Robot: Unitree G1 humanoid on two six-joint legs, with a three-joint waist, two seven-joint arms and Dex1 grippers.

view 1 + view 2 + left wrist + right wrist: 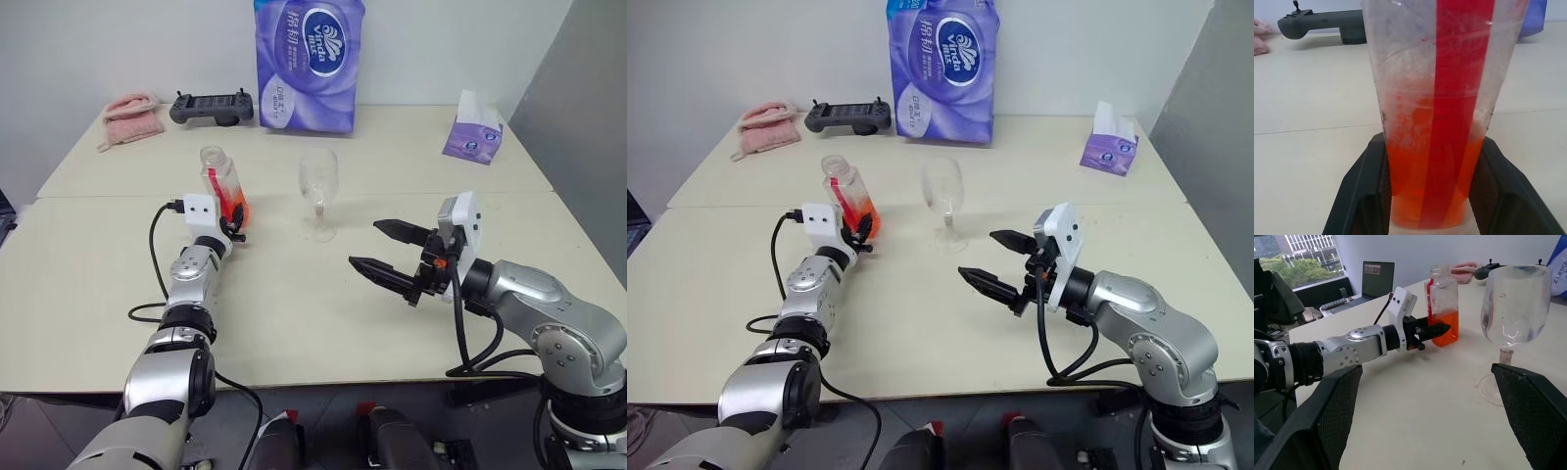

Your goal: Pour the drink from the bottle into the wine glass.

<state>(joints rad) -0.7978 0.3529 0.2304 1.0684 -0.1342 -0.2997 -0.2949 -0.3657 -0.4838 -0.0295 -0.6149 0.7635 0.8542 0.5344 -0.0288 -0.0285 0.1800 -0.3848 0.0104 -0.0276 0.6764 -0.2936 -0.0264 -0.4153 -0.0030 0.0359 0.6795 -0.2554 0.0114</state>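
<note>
The bottle (pixel 222 181) stands upright on the table, capless, with a red label strip. The orange-red drink (pixel 236 209) fills roughly its lower third. My left gripper (pixel 235 221) is shut on the bottle's lower part; in the left wrist view a black finger (pixel 1359 191) presses each side of the bottle (pixel 1437 98). The empty wine glass (pixel 318 186) stands just to the bottle's right, apart from it. My right gripper (pixel 364 244) hovers open to the glass's right and nearer me, holding nothing. The right wrist view looks at the glass (pixel 1515 303) and bottle (pixel 1442 303).
A purple tissue pack (pixel 309 64) stands at the back centre of the table. A black controller (pixel 211 106) and a pink cloth (pixel 132 117) lie at the back left. A small purple tissue box (pixel 473 132) sits back right. A cable trails from my left wrist.
</note>
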